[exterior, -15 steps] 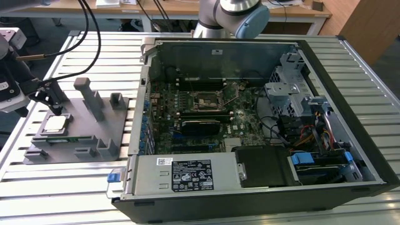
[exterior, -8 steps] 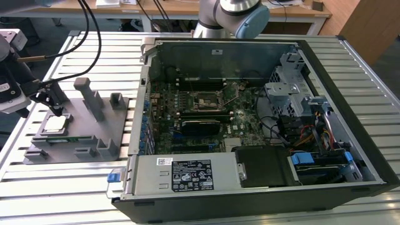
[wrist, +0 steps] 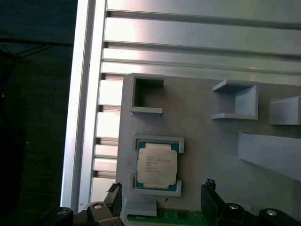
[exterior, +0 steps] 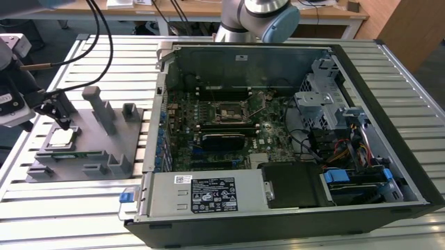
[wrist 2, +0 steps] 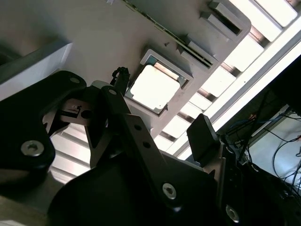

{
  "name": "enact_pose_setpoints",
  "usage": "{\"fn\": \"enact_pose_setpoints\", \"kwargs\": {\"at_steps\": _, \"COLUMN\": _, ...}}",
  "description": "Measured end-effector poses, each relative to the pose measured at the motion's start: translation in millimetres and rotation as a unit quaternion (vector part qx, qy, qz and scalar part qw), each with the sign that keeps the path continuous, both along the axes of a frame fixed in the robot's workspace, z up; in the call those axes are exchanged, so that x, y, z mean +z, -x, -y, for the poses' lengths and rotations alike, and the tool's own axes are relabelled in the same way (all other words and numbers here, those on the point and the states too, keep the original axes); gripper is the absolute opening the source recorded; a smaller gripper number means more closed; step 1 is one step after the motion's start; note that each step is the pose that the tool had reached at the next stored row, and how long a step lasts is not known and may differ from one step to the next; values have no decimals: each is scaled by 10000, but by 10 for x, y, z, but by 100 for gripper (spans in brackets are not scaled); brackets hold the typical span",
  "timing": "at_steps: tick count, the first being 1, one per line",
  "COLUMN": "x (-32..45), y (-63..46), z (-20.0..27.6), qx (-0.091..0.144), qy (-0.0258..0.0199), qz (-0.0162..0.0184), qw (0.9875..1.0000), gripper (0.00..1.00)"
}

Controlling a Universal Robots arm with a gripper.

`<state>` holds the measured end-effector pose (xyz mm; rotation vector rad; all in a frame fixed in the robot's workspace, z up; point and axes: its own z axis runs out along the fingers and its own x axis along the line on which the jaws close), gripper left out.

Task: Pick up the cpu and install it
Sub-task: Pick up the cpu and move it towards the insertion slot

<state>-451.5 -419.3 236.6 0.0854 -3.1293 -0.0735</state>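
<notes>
cpu [wrist: 157, 165] | seated in grey tray [wrist: 207, 141] | jaws spread above, apart

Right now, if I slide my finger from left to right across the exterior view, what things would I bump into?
cpu → tall grey post on the tray → dark socket on the motherboard → blue drive handle inside the computer case.

An open computer case [exterior: 278, 65] lies on the slatted table [exterior: 111, 57] — grey tray [exterior: 94, 144] beside it.
</notes>
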Motion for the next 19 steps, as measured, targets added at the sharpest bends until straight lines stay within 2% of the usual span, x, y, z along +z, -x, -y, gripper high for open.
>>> {"fn": "enact_pose_setpoints", "kwargs": {"at_steps": 14, "x": -53, "y": 0, "z": 0, "qx": 0, "qy": 0, "qz": 0, "qw": 10000, "gripper": 76}}
{"fn": "enact_pose_setpoints", "kwargs": {"at_steps": 19, "x": -97, "y": 0, "z": 0, "qx": -1, "qy": 0, "qz": 0, "qw": 10000, "gripper": 76}}
